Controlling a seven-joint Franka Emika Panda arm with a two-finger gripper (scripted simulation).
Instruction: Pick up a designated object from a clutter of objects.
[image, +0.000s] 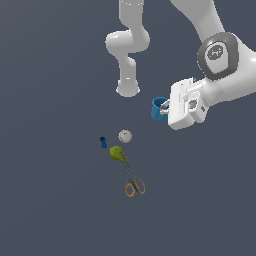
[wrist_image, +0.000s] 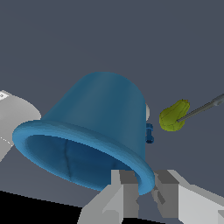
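Cup (wrist_image: 94, 127), bright blue, smooth, flared rim, tilted with its mouth toward the wrist camera; gripper (wrist_image: 146, 186) pinches its rim wall.

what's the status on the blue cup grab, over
Claw shut on blue cup, pinching its rim. Cup tilted, off to the side of the clutter. White ball, yellow-green lump, scissors apart from it, nothing blocking.

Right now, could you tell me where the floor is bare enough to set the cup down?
Bare floor spreads across the exterior view's left, beyond the dark-blue piece, and below the scissors. It is crowded around the ball and yellow-green lump.
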